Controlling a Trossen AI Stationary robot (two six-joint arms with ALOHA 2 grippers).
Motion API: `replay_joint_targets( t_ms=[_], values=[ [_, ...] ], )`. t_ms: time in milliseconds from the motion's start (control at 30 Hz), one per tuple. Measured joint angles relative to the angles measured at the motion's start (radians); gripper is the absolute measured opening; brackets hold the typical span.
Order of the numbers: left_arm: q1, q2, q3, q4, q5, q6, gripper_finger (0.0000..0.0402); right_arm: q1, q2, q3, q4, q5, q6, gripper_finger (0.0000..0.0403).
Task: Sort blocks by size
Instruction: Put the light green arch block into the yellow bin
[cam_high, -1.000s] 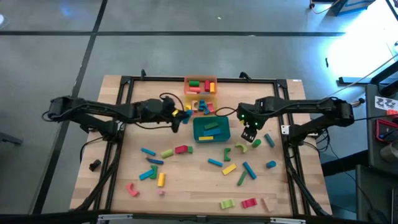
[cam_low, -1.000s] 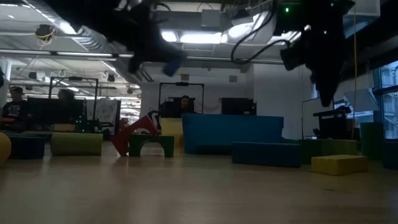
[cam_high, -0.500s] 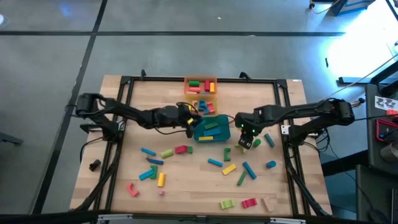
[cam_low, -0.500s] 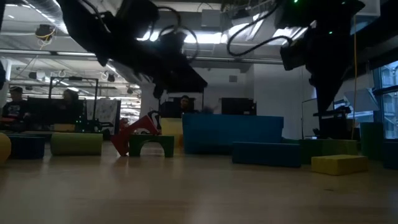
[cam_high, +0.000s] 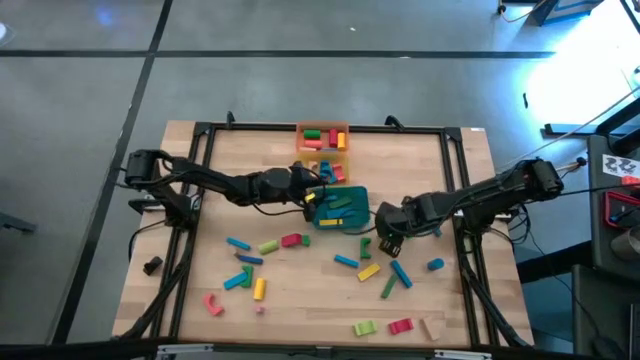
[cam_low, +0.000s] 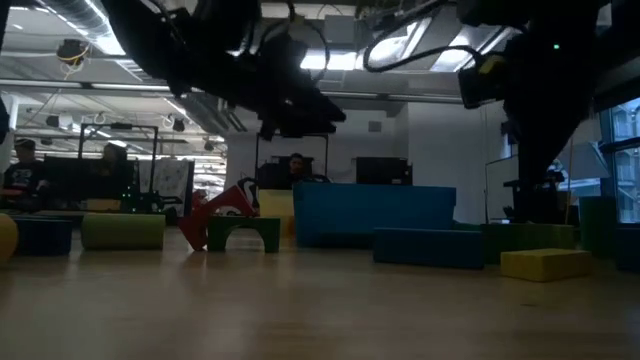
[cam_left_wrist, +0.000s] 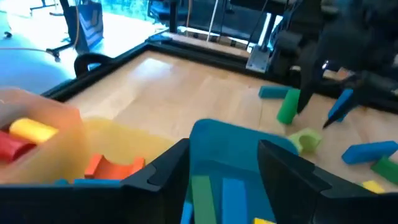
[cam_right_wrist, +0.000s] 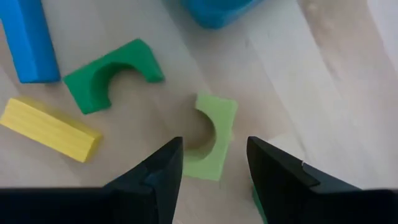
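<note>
The left gripper (cam_left_wrist: 224, 165) hangs over the teal tray's (cam_high: 352, 213) left end, jaws apart and empty; green and blue bars lie in the tray below. The right gripper (cam_right_wrist: 214, 163), jaws apart, hovers just above a light green arch block (cam_right_wrist: 211, 135) on the bench (cam_high: 300, 285), right of the tray. A dark green arch (cam_right_wrist: 109, 73) and yellow bar (cam_right_wrist: 50, 129) lie near. Both its fingertips are in view. No writing can be read.
</note>
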Motion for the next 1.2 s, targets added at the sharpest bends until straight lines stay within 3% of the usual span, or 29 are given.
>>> replay_joint_targets(
  t_ms=[333,533,667,867,1200],
  values=[
    [0.0,-0.104,0.0,-0.011,0.0,0.028,0.017,0.013,0.14,0.0,0.022,0.036,-0.001,0.0179],
    [-0.006,-0.203,-0.002,-0.14,0.0,0.027,0.0167,0.013,0.211,0.0,0.04,0.019,-0.006,0.0173],
    [-0.022,-0.276,-0.002,-0.269,0.0,0.033,0.0167,0.013,0.249,0.0,0.074,-0.003,-0.036,0.0136],
    [-0.061,-0.368,-0.001,-0.453,0.001,0.09,0.0167,0.013,0.259,0.003,0.091,-0.018,-0.064,0.0047],
    [-0.089,-0.425,-0.002,-0.527,0.001,0.099,0.0166,0.013,0.241,0.19,-0.19,-0.014,-0.145,0.0063]
  ],
)
